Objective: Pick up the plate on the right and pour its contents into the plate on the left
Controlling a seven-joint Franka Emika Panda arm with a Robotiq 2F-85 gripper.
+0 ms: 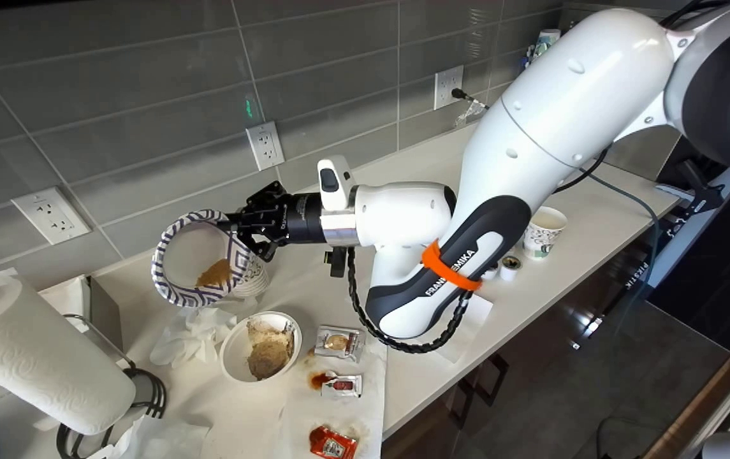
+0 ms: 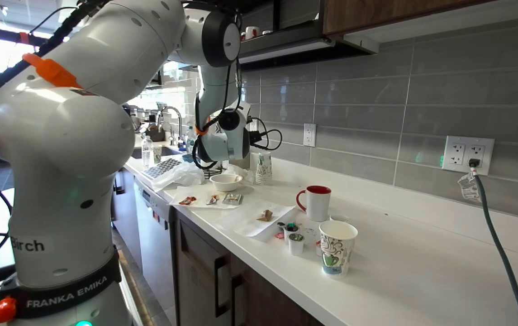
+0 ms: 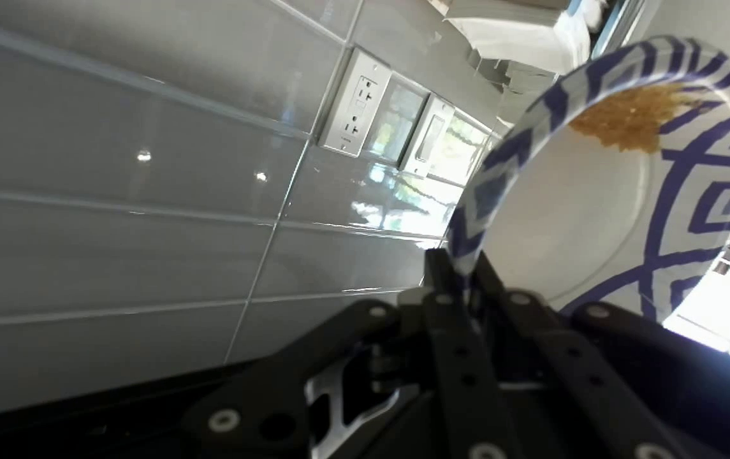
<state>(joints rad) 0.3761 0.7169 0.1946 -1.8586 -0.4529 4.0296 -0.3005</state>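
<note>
A paper plate with a blue-and-white patterned rim (image 1: 191,245) is held in the air in an exterior view, tilted steeply on its side. Brown powder (image 1: 214,274) lies gathered at its low side; it also shows in the wrist view (image 3: 632,118). My gripper (image 1: 227,223) is shut on the plate's rim, seen closely in the wrist view (image 3: 462,271). A white bowl (image 1: 234,354) with brown and pale powder stands on the counter, below and a little right of the plate; it also shows in an exterior view (image 2: 225,183). There the arm hides the gripper and plate.
A stack of paper cups (image 1: 251,280) stands just behind the plate. A paper towel roll (image 1: 39,357) is at the left. Opened packets (image 1: 339,343) lie beside the bowl. The tiled wall (image 1: 167,108) is close. A red-and-white mug (image 2: 318,206) and paper cup (image 2: 338,249) stand farther along.
</note>
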